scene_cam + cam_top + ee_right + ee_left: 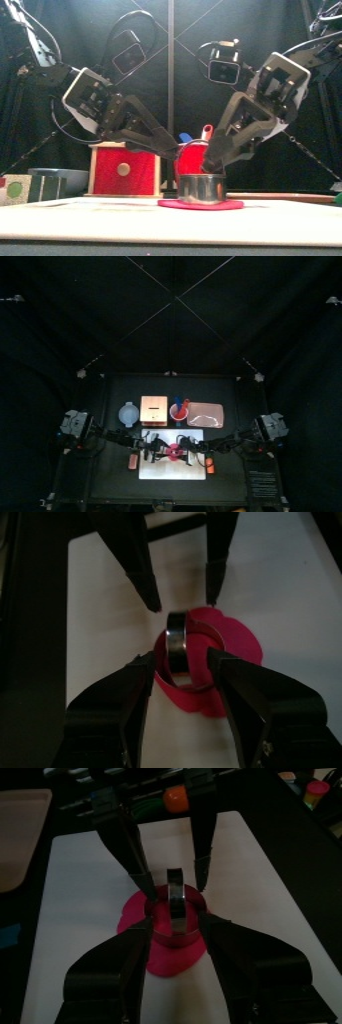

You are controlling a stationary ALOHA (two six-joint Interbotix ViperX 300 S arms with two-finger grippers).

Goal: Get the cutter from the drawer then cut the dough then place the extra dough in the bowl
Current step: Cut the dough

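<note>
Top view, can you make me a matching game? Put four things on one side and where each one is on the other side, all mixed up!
Things:
1 cutter
2 bowl
3 pink tray
4 dough

Places:
A left of the wooden box in the top view
B flat on the white board
C standing on the dough
D right of the red cup in the top view

Pairs: 1-C, 2-A, 3-D, 4-B.

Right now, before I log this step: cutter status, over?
Left gripper jaws open, at the cutter. Right gripper at it too, grip unclear. Cutter sits on red dough on the white cutting board. Nothing in the way.
</note>
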